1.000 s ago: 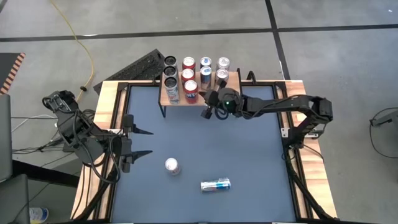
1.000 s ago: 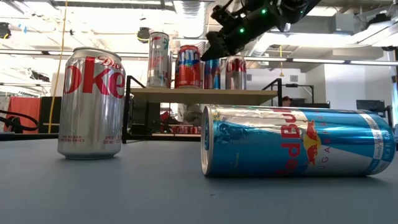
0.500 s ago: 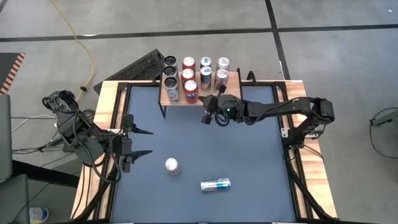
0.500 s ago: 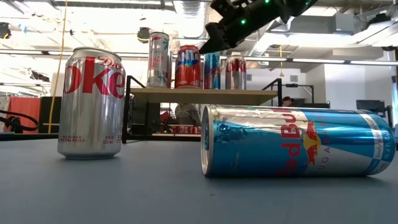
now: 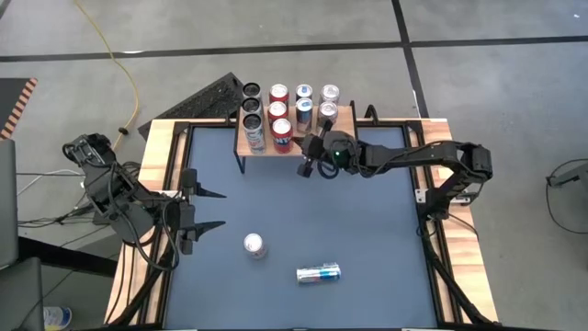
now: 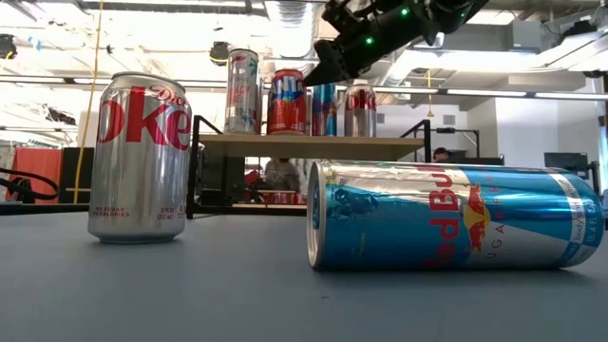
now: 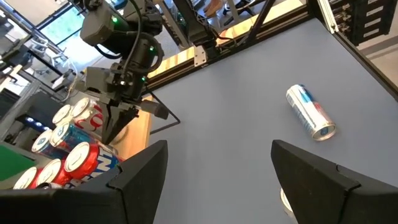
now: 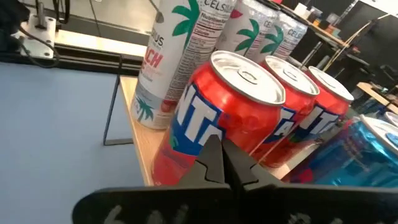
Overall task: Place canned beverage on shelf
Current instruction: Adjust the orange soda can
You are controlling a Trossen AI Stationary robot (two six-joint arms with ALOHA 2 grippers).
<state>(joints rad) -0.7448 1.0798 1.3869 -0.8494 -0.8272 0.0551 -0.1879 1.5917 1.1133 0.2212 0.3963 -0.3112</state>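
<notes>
Shelf [image 5: 294, 145] just beside the closed right tool [image 5: 307, 166].

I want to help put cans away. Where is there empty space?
The shelf is crowded with cans; only its front right corner is bare, by the right gripper. The blue table is open around the Coke can and lying Red Bull can.

Shelf [image 5: 344, 117] at table [image 5: 367, 239] far edge w/ cans on top; upright can [image 5: 254, 245] left of lying can [image 5: 319, 273], both near side.
</notes>
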